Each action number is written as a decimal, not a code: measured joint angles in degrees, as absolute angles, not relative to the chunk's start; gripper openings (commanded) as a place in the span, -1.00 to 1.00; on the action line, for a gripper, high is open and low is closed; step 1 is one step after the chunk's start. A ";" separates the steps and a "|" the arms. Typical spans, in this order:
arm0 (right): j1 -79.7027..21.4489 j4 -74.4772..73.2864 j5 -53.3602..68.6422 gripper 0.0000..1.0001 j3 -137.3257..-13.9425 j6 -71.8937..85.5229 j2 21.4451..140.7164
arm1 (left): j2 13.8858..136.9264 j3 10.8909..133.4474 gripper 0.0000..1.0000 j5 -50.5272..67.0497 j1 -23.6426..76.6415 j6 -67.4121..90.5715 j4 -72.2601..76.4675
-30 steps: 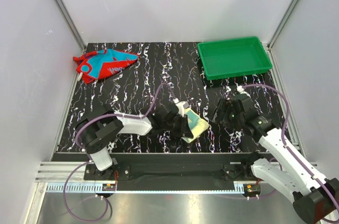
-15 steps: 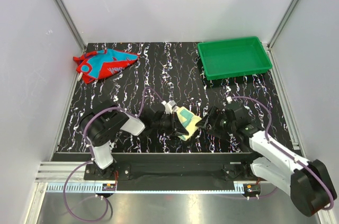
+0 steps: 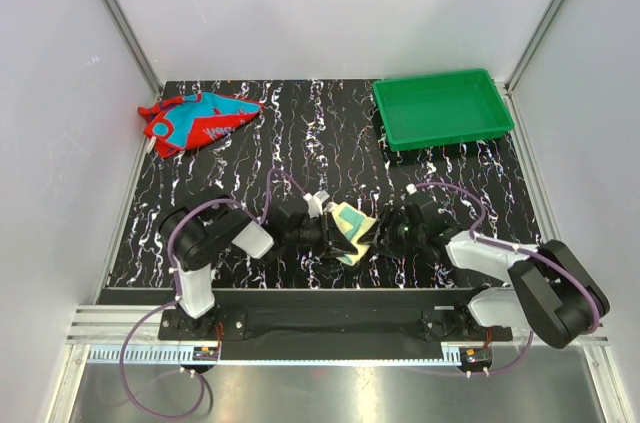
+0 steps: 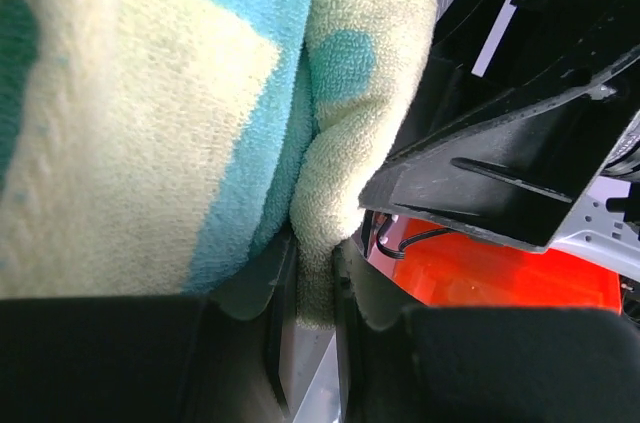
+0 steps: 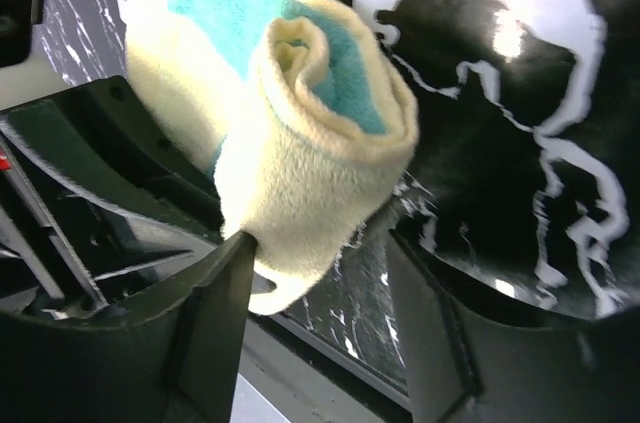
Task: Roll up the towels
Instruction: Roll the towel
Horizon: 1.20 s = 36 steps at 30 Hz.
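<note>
1. Top external view: the pale yellow towel (image 3: 352, 230) lies as a small bundle on the black marbled table (image 3: 300, 143), near its front edge and about in the middle. The left gripper (image 3: 333, 233) reaches it from the left and the right gripper (image 3: 386, 233) from the right, so the towel is between the two. The red towel (image 3: 200, 118) lies crumpled in the far left corner, well apart from both arms. The green tray (image 3: 443, 108) stands in the far right corner.
2. Left wrist view: the left gripper (image 4: 310, 333) has its fingers narrow, and they pinch a folded edge of the pale yellow towel (image 4: 150, 143). The rest of the cloth, with its teal patch, fills the upper left. A black part of the right gripper is just beside the fold.
3. Right wrist view: the rolled end of the pale yellow towel (image 5: 320, 143) stands between the fingers of the right gripper (image 5: 320, 243). The jaws are rather wide. One finger (image 5: 215, 313) touches the roll; the other finger (image 5: 435, 333) is a little apart from it.
</note>
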<state>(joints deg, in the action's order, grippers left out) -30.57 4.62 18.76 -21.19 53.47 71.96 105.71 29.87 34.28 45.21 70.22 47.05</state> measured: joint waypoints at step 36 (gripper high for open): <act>-34.02 -28.32 11.55 -0.93 -47.55 38.52 86.19 | 82.24 46.70 0.28 -5.76 62.37 40.29 -8.91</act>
<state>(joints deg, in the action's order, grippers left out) -34.02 -28.32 11.55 -47.55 38.52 86.19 82.24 46.70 -5.76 62.37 40.29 -8.91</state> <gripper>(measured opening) 0.133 0.641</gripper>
